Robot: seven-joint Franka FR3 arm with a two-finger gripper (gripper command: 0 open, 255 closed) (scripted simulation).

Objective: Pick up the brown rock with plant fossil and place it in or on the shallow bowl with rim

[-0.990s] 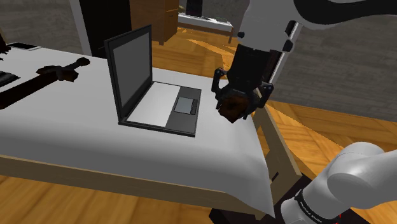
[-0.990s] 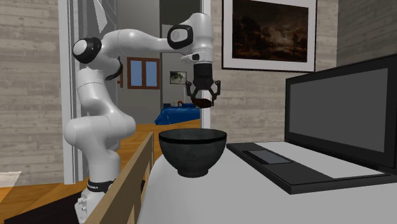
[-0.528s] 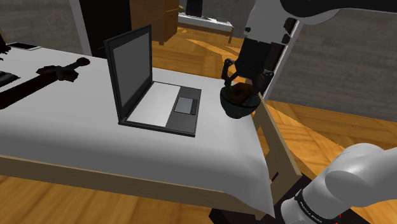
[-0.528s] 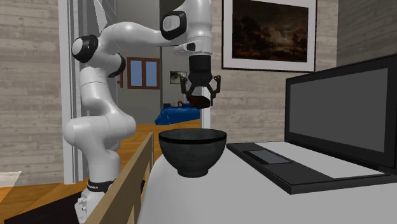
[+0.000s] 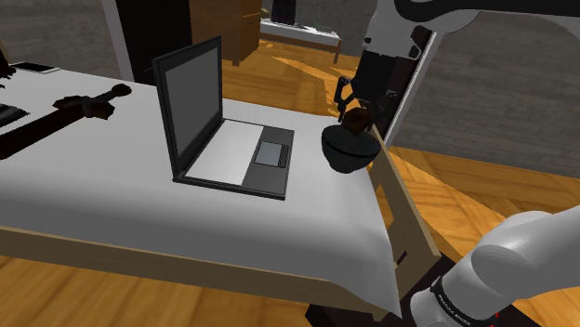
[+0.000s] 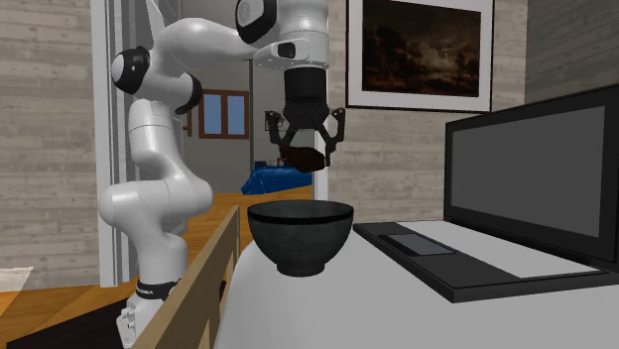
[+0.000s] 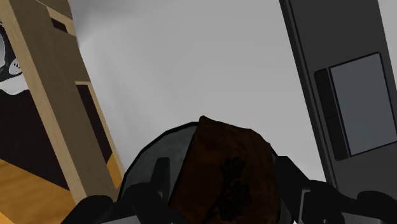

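- Brown rock [image 6: 298, 161], where is it?
- Clamped in the gripper [image 6: 304, 153], hanging above the dark bowl [image 6: 301, 238], apart from it
- Drop direction?
- Straight down, bowl looks right under it

Over the last second I have moved the gripper [image 5: 353, 115], clamped on the brown rock [image 5: 354, 119], from in front of the bowl [image 5: 346, 154] at the white surface's [image 5: 139, 200] railed edge to above it, uncovering the bowl in the shoulder view.
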